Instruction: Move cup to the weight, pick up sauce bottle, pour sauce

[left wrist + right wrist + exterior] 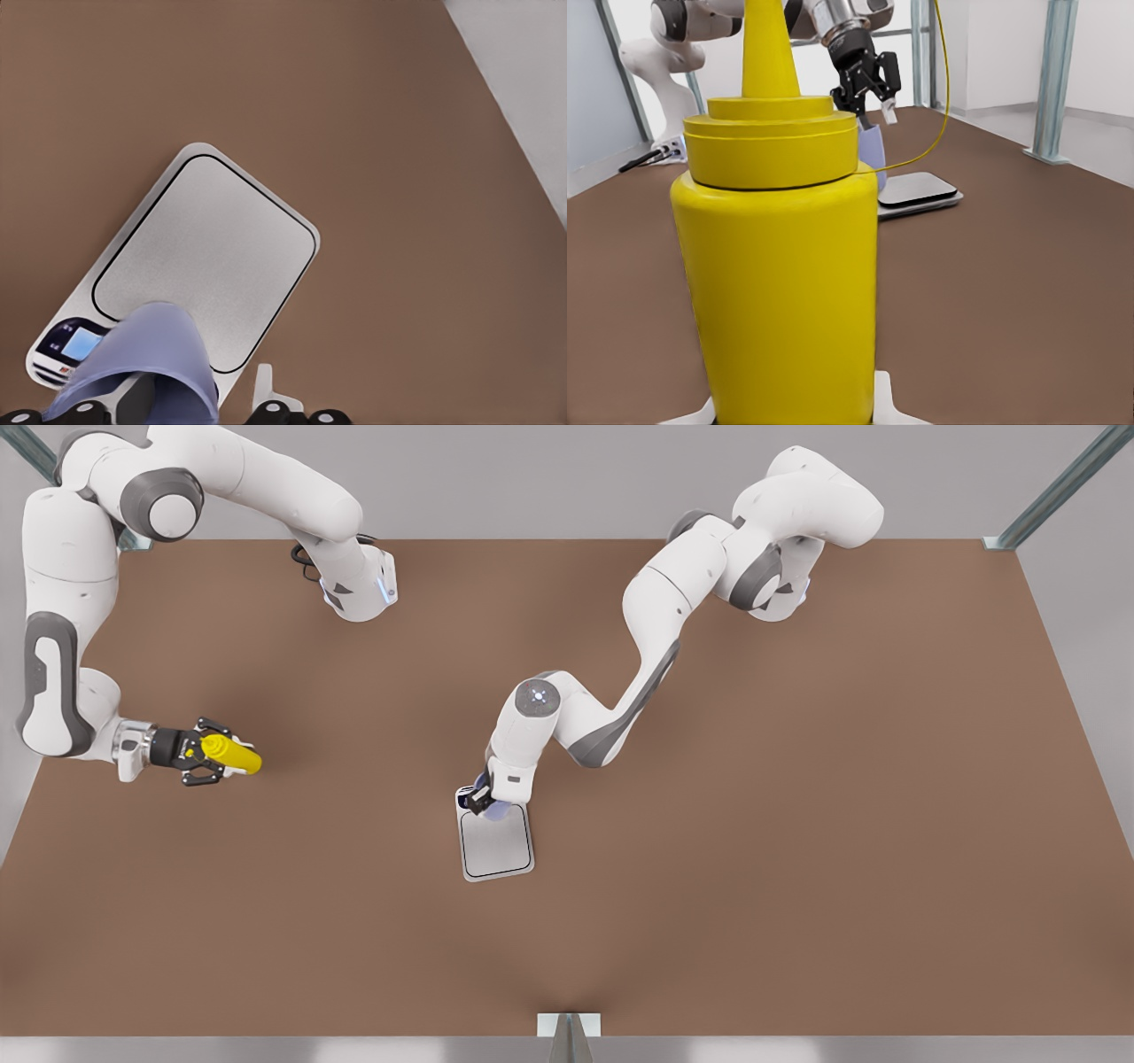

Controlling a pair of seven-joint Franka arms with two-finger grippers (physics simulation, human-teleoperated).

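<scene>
Brown and matte, the desk (797, 824) is seen from above in the front view, bordered by grey walls and metal posts.

At the front view's left, the right tool (215, 752) is seen low over the desk, its fingers set on either side of the yellow squeeze sauce bottle (232, 754). Through the right wrist view the bottle (778, 266) is seen upright and close, its tapered nozzle pointing up, a pale fingertip (888, 398) flanking its base. The tool appears closed on the bottle's body, though firm contact cannot be confirmed.

Near the middle of the front view, the left tool (479, 796) is held over the display end of the silver-grey kitchen scale (496, 841). The lavender-blue cup (142, 363) has the tool's open fingers astride its rim, one finger inside and one outside, and is seen tilted above the scale's (208, 257) plate edge and dark panel. Whether the cup touches the plate cannot be told.

The bottle is judged light, smooth and somewhat squeezable, so it is best held around the mid-body, below the shoulder. The cup is judged light, stiff and easily tipped; it should be lowered level onto the plate's centre before release.
</scene>
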